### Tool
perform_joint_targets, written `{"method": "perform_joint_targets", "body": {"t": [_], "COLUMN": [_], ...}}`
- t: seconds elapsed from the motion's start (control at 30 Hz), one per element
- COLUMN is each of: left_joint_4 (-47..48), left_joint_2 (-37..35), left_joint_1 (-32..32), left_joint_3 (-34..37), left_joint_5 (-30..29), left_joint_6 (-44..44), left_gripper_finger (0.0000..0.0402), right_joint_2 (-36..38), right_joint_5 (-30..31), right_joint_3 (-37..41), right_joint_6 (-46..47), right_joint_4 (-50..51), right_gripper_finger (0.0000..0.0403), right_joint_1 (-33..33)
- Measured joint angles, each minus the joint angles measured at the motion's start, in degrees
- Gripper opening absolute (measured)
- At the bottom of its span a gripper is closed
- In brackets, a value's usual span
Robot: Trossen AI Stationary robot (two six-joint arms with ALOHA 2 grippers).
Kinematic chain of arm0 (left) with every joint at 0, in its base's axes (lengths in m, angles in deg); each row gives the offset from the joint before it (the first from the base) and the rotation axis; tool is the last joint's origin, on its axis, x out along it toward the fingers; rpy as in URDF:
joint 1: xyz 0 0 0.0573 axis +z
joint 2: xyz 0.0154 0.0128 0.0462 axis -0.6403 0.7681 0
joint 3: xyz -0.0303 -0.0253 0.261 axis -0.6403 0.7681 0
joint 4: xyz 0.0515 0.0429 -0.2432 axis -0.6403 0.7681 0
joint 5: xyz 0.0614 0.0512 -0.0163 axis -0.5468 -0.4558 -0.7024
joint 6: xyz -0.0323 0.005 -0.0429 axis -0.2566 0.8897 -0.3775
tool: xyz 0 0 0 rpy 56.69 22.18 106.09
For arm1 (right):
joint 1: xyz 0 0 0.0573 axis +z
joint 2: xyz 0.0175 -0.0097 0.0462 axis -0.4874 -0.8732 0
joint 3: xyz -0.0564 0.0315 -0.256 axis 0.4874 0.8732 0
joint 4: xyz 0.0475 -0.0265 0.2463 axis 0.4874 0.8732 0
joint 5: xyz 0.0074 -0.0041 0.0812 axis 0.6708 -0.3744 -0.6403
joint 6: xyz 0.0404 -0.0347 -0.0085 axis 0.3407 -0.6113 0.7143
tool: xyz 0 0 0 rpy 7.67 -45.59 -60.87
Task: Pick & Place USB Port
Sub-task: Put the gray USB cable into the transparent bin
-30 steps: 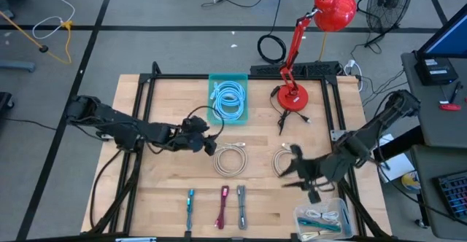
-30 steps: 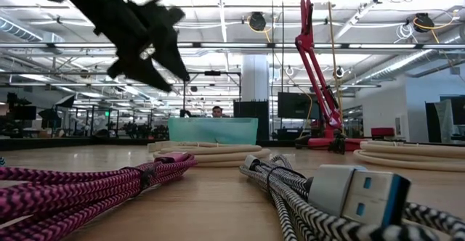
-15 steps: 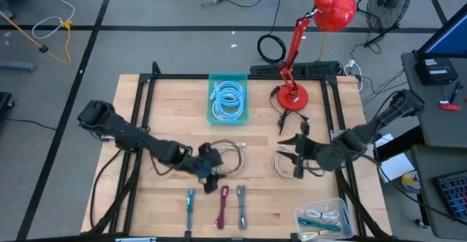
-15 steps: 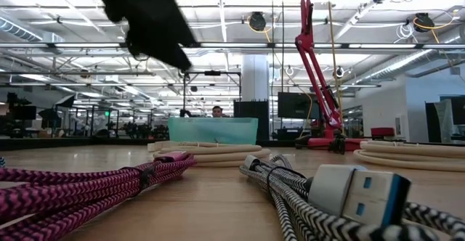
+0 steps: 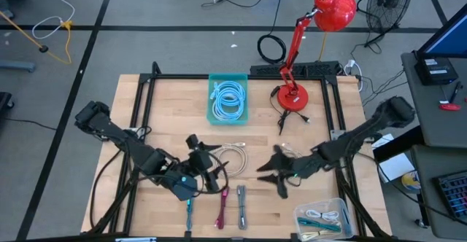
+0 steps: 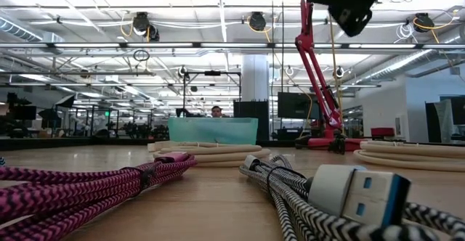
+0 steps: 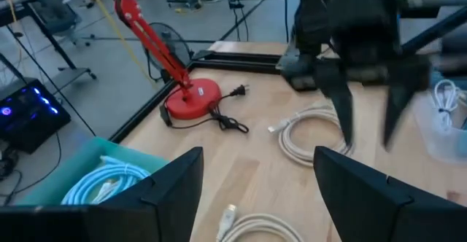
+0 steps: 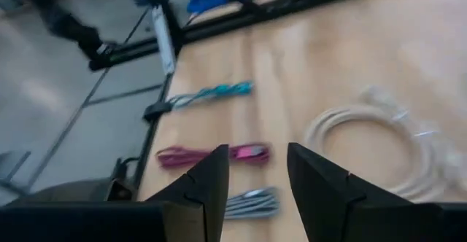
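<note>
Three bundled USB cables lie side by side on the table by the near edge: teal [image 5: 190, 210], pink [image 5: 221, 207] and black-and-white striped [image 5: 241, 207], the last with a silver USB plug [image 6: 357, 190]. My left gripper [image 5: 208, 162] hovers open above the table, just left of a beige cable coil [image 5: 230, 159], with nothing between its fingers [image 7: 175, 191]. My right gripper [image 5: 268, 175] hovers open between the two beige coils, pointing toward the bundled cables [image 8: 219, 154], and touches nothing.
A second beige coil [image 5: 289, 162] lies right of centre. A blue bin [image 5: 228, 98] with a light-blue cable stands at the far middle, and a red desk lamp [image 5: 292, 96] to its right. A clear box [image 5: 321, 220] of cables sits at the near right corner.
My left gripper has swung from beside the blue bin toward the near edge and the right, rising out of the low view and rolling about its own axis. My right gripper has moved toward the table's left, past the right-hand coil, and has come lower.
</note>
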Motion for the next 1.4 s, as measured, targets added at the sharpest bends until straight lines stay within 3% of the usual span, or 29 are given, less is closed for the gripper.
{"method": "perform_joint_targets", "body": {"t": [0.23, 0.47, 0.6, 0.67, 0.8, 0.97, 1.4], "left_joint_4": [4.60, 13.18, 14.62, 14.95, 15.07, 15.70, 17.69], "left_joint_2": [-0.04, -0.04, -0.04, -0.04, -0.04, -0.04, -0.04], "left_joint_1": [-1.78, -5.81, -7.96, -8.92, -10.28, -10.99, -10.88], "left_joint_3": [-0.16, -0.14, -0.14, -0.14, -0.14, -0.05, 2.55], "left_joint_5": [1.34, 2.67, 2.29, 2.26, 2.04, 1.83, 1.91], "left_joint_6": [-4.13, -12.98, -15.35, -15.94, -16.12, -16.11, -16.24], "left_gripper_finger": [0.0262, 0.0262, 0.0262, 0.0262, 0.0262, 0.0262, 0.0262], "right_joint_2": [-12.33, -23.39, -28.76, -30.87, -34.86, -37.42, -39.21], "right_joint_5": [-1.87, -1.29, 1.29, 0.55, -8.61, -18.19, -18.32], "right_joint_3": [-11.14, -31.82, -40.13, -41.35, -41.47, -41.43, -41.45], "right_joint_6": [1.16, -0.10, 12.64, 20.06, 30.74, 36.17, 37.56], "right_joint_4": [3.76, 21.57, 34.74, 38.47, 41.09, 42.03, 42.54], "right_gripper_finger": [0.0130, 0.0130, 0.0130, 0.0130, 0.0130, 0.0130, 0.0155], "right_joint_1": [2.94, 5.63, 5.69, 5.44, 4.29, 2.85, -0.85]}}
